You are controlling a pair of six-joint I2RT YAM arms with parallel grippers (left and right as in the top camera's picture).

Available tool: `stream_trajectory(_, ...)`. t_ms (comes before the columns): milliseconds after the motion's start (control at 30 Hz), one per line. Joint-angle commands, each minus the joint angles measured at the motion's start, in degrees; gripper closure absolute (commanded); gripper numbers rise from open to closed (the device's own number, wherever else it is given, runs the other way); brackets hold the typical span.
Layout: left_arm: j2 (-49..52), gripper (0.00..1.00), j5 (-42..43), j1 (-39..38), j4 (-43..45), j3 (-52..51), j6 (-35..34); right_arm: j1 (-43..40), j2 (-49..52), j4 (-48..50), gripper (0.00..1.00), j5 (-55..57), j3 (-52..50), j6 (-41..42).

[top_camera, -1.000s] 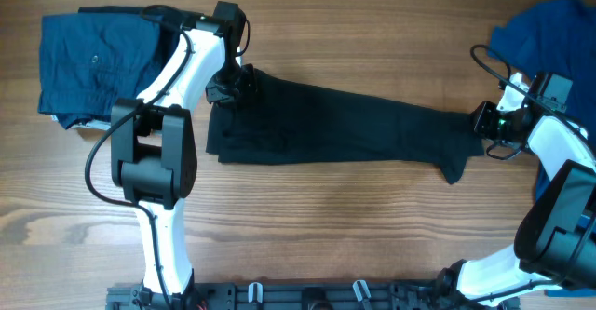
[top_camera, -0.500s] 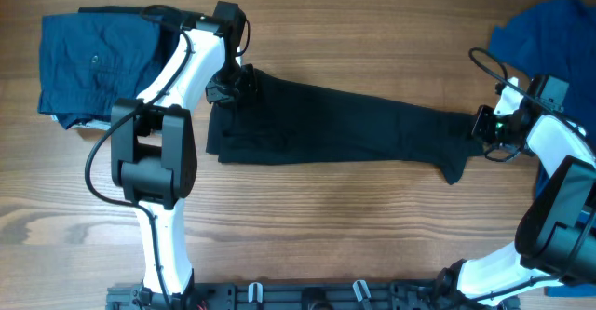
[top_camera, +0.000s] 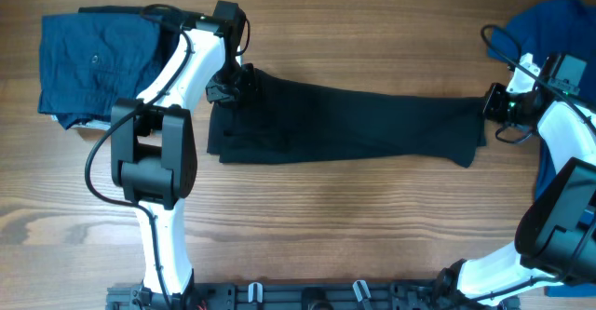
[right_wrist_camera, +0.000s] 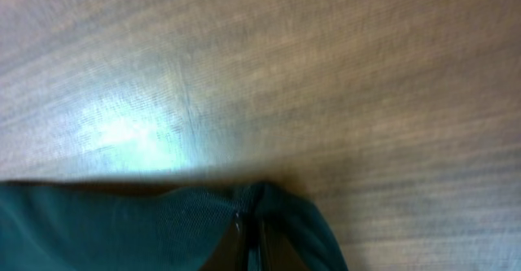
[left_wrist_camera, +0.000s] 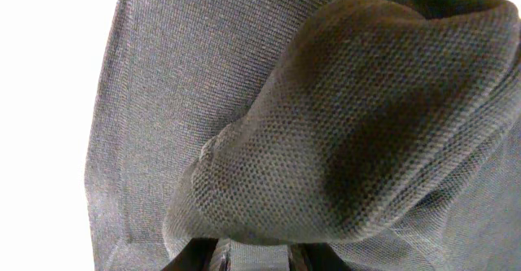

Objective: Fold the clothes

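Note:
The black shirt [top_camera: 354,124] lies folded into a long band across the middle of the wooden table. My left gripper [top_camera: 235,85] is shut on its left end; the left wrist view shows black knit fabric [left_wrist_camera: 326,124] bunched between the fingers [left_wrist_camera: 254,259]. My right gripper [top_camera: 492,103] is shut on the shirt's right end and holds it a little above the table; in the right wrist view the fingers [right_wrist_camera: 251,242] pinch a dark fold [right_wrist_camera: 163,222]. A navy garment [top_camera: 93,59] lies folded at the far left. A bright blue garment [top_camera: 545,26] lies at the far right.
Bare wooden tabletop [top_camera: 326,226] runs along the front below the shirt. The arm bases stand at the front left [top_camera: 154,254] and front right [top_camera: 559,245]. A black rail [top_camera: 307,296] edges the table's near side.
My right gripper has moved right and toward the back with the shirt's right end. The drooping corner is smaller but still sticks out toward the front, and the band is now straight and taut. The left arm has not moved.

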Motion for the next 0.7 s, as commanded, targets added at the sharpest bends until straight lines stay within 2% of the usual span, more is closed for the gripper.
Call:
stream_trajectory(0, 0.44, 0.77, -1.22, 0.33, 0.17, -0.44, 0.72, 0.20, 1.79, 2.73, 0.95, -1.14, 1.03, -1.36)
stream_trajectory(233, 0.44, 0.78, -1.22, 0.33, 0.20, -0.44, 0.72, 0.20, 5.62, 5.35, 0.92, -1.18, 0.68, -1.33)
stream_trajectory(267, 0.44, 0.78, -1.22, 0.33, 0.20, -0.44, 0.72, 0.20, 6.49, 5.73, 0.82, -1.18, 0.68, -1.36)
stream_trajectory(300, 0.44, 0.78, -1.22, 0.33, 0.20, -0.44, 0.72, 0.20, 7.43, 6.10, 0.66, -1.18, 0.68, -1.33)
stream_trajectory(367, 0.44, 0.79, -1.22, 0.33, 0.20, -0.44, 0.72, 0.20, 9.35, 6.95, 0.54, -1.18, 0.68, -1.33)
stream_trajectory(400, 0.44, 0.83, -1.25, 0.33, 0.39, -0.44, 0.79, 0.20, 9.99, 7.43, 0.51, -1.20, 0.68, -1.33)
stream_trajectory(433, 0.39, 0.96, -1.22, 0.33, 0.44, -0.44, 0.96, 0.20, 10.10, 7.76, 0.50, -1.81, 0.70, -1.40)
stream_trajectory(500, -0.07, 0.96, -1.20, 0.33, 0.96, -0.31, 2.25, 0.20, 9.44, 8.55, 0.45, -4.72, 1.29, -2.62)
stream_trajectory(600, -2.05, 0.96, -1.22, 0.33, 1.27, 1.18, 3.17, 0.20, 6.29, 7.45, 0.32, -5.68, 4.17, -2.64)
stream_trajectory(667, -4.31, 0.95, -1.20, 0.31, 1.38, 2.73, 3.10, 0.20, 3.41, 6.45, 0.30, -5.68, 5.51, -2.67)
